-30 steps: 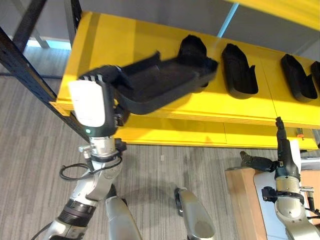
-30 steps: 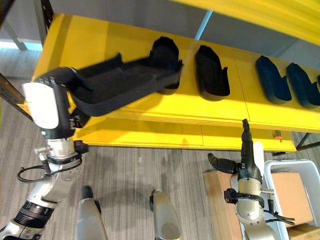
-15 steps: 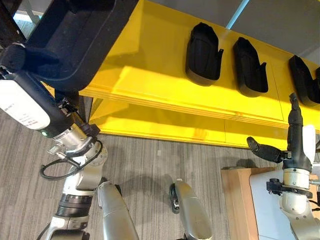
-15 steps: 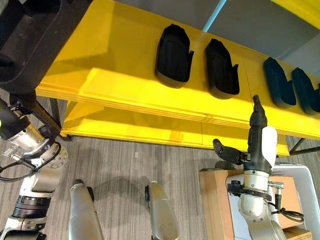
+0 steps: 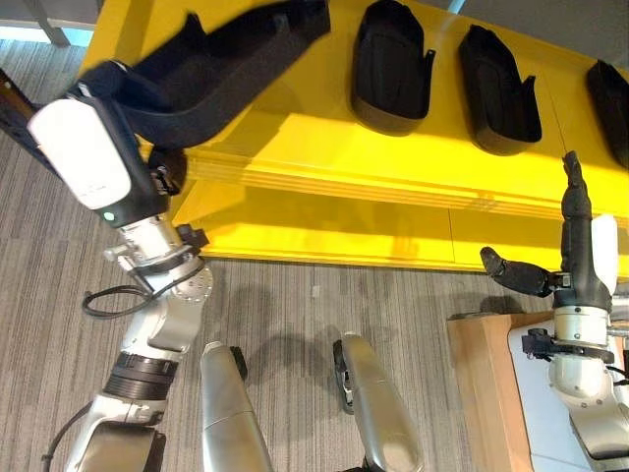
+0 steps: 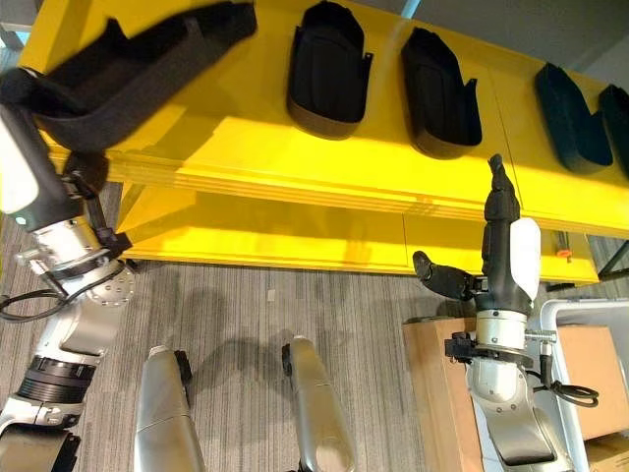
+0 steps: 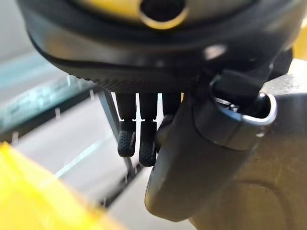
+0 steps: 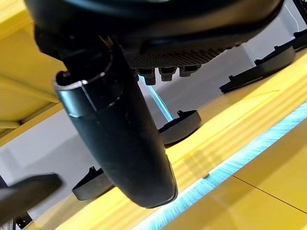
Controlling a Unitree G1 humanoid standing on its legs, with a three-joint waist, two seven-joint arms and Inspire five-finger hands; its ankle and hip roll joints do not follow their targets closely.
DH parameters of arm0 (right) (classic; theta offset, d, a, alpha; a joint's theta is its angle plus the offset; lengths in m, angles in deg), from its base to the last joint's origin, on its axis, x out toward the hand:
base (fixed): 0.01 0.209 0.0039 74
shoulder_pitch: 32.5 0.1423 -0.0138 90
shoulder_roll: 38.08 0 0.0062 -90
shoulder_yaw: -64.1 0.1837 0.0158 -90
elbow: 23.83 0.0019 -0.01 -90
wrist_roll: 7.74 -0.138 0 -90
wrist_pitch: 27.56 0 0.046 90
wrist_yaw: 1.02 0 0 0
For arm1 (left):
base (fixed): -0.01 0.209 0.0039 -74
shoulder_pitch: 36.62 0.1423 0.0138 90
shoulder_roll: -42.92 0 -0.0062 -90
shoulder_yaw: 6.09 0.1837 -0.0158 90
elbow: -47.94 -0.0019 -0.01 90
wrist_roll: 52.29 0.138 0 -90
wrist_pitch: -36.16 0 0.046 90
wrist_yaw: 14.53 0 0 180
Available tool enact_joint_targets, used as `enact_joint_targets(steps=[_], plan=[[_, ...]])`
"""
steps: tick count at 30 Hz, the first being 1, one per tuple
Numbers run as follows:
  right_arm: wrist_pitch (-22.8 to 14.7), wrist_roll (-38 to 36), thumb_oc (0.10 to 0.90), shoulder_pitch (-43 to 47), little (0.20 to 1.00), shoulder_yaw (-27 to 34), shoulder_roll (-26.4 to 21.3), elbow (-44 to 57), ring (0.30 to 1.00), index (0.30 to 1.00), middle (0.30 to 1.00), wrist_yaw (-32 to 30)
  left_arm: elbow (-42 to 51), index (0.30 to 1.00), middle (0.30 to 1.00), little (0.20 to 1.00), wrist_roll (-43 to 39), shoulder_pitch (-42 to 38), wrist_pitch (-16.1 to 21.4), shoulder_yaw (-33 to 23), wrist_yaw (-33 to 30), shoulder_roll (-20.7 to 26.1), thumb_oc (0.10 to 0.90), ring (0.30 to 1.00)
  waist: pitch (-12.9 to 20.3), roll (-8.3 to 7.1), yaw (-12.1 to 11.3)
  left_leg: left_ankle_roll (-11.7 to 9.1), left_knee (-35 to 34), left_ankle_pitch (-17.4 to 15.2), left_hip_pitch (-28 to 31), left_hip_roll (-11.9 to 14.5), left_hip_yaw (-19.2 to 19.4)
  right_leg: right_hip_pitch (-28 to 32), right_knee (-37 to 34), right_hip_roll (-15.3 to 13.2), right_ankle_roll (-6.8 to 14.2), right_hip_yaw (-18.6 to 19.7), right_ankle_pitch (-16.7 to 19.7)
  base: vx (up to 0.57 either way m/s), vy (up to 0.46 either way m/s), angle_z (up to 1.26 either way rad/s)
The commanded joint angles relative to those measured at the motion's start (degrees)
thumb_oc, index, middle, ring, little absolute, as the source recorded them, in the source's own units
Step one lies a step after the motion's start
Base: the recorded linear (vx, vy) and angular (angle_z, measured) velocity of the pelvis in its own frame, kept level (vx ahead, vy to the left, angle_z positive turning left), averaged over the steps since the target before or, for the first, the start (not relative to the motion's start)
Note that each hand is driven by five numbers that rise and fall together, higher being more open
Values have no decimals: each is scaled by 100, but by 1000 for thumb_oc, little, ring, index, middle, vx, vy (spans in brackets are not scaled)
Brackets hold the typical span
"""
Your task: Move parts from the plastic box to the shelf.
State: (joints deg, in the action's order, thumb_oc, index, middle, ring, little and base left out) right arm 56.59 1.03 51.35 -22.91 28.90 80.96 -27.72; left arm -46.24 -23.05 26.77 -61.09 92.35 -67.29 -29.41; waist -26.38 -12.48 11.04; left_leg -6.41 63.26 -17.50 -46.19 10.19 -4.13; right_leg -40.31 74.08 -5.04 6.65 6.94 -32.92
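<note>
Left eye view: left hand (image 5: 108, 93) raised at the near-left end of the yellow shelf (image 5: 295, 147), fingers wrapped round one end of a long black moulded part (image 5: 211, 64). Part held tilted above the shelf's left portion, far end up toward the shelf's back edge, blurred; cannot tell whether any of it touches the shelf surface. Left wrist view: fingertips (image 7: 127, 143) curled close against the thumb, dark bulk of the held part pressed between them.

Further right on the same shelf: a second black part (image 5: 391, 64) lying flat, then a third black part (image 5: 499, 88) just beside it, both pointing toward the shelf's back. Right eye view: two more dark parts (image 6: 575, 118) at the far-right end of the shelf, well apart from the held one.

Right hand (image 5: 575, 246) low in front of the shelf's front edge, fingers straight and pointing up, thumb stuck out sideways, nothing in it. Right wrist view agrees: thumb (image 8: 115, 134) extended, fingers uncurled.

Below the right arm: cardboard box (image 5: 482, 393) on the grey-striped floor (image 5: 59, 246), white-rimmed plastic box (image 6: 565, 324) just beside it with a brown cardboard piece (image 6: 590, 379) inside.
</note>
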Motion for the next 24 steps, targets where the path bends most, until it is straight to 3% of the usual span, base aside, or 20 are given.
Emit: enact_joint_targets(steps=[1, 8, 19, 24], plan=[[-182, -77, 900, 228, 1000, 392, -393, 85, 1000, 1000, 1000, -46, -157, 300, 300, 300, -188, -1019, 98, 214, -48, 157, 400, 300, 521, 288, 97, 601, 64, -505, -75, -155, 264, -196, -17, 457, -1019, -389, 190, -1, 27, -17], [-243, 42, 900, 359, 1000, 380, -539, 53, 1000, 1000, 1000, 177, -774, 300, 300, 300, -929, -1195, -244, 364, -184, 60, 400, 300, 572, 419, 233, 600, -16, -464, -28, -120, 285, -197, -18, 459, -1004, -314, 185, 24, 57, -8], [-261, 75, 900, 348, 1000, 444, -580, 92, 1000, 1000, 1000, 336, -1320, 300, 300, 300, -1832, -1042, -145, 17, -955, -372, 400, 300, 636, 415, 267, 590, -219, -391, 112, -123, 301, -49, -202, 448, -993, -259, 230, 7, 4, -2], [-112, 77, 900, 389, 1000, 337, -532, 132, 1000, 1000, 1000, 349, -1351, 300, 300, 300, -2186, -775, 147, -304, -1535, -699, 400, 300, 627, 354, 143, 572, -362, -303, 114, -161, 276, 9, -298, 426, -994, -269, 273, -20, -19, 2]])
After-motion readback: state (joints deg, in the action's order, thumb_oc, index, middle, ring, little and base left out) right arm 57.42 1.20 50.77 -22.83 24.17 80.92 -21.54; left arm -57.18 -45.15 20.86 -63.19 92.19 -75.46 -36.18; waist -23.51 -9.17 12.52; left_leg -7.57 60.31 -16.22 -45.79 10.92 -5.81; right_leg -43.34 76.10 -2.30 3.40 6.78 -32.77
